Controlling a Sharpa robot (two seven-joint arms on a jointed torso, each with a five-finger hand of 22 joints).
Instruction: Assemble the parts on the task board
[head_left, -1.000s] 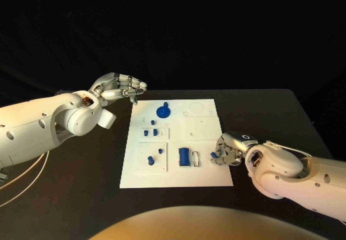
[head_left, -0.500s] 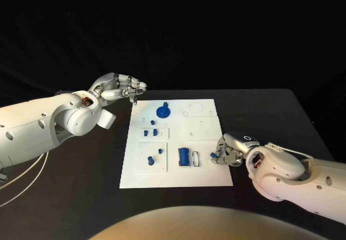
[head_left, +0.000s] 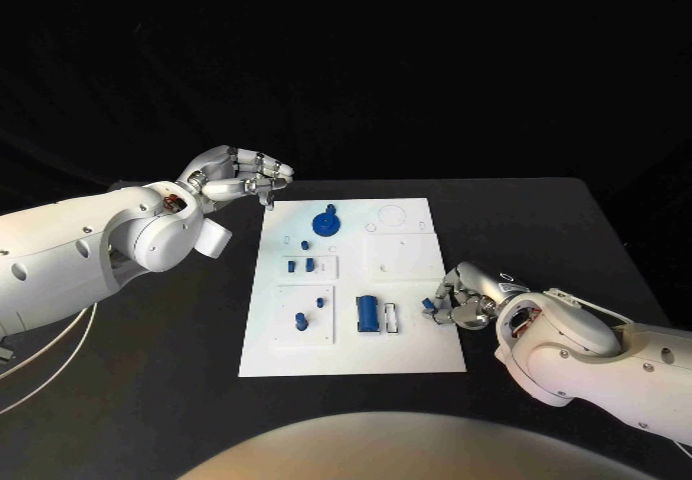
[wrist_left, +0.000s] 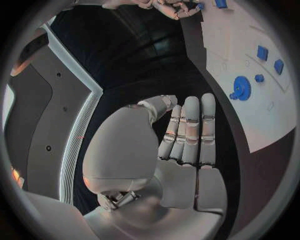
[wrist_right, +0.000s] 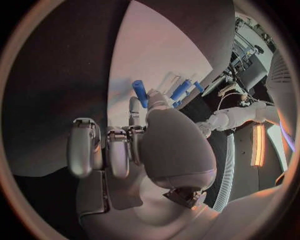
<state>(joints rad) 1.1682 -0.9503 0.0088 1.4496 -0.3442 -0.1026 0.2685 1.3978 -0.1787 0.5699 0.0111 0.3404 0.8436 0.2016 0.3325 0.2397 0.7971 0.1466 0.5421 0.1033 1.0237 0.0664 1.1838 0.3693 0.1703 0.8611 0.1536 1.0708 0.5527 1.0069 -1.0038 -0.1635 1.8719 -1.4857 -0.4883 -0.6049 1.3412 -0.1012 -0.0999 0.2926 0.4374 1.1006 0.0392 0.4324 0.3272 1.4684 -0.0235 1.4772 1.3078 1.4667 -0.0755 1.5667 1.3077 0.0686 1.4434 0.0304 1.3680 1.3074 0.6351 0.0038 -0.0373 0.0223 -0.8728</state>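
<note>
A: What has moved since a second ago?

B: Mostly the right arm. The right hand has turned a little at the near right edge of the board, and the small blue cylindrical peg pinched at its fingertips has gone with it. The left hand has held its place above the board's far left corner, fingers curled in with nothing between them.

A: Take me through the scene, biggest first.

B: The black bench carries the flat white rectangular task board. On the board, a blue toothed gear with a hub sits at the far end, a blue cylinder lies beside a white slot near the middle, and two small blue square plugs sit in a left panel. The peg is clear in the right wrist view, poking beyond the fingertips.

A: How will that peg handle?

B: I judge it light, rigid plastic, smooth enough to twist in a pinch. Hold it across the round shaft near one end, leaving the other end free to enter a hole. It should not crush; slipping or tilting is the likelier trouble.

A: Any writing or brands?

B: None I can read; faint outlines on the board are too small to tell.
</note>
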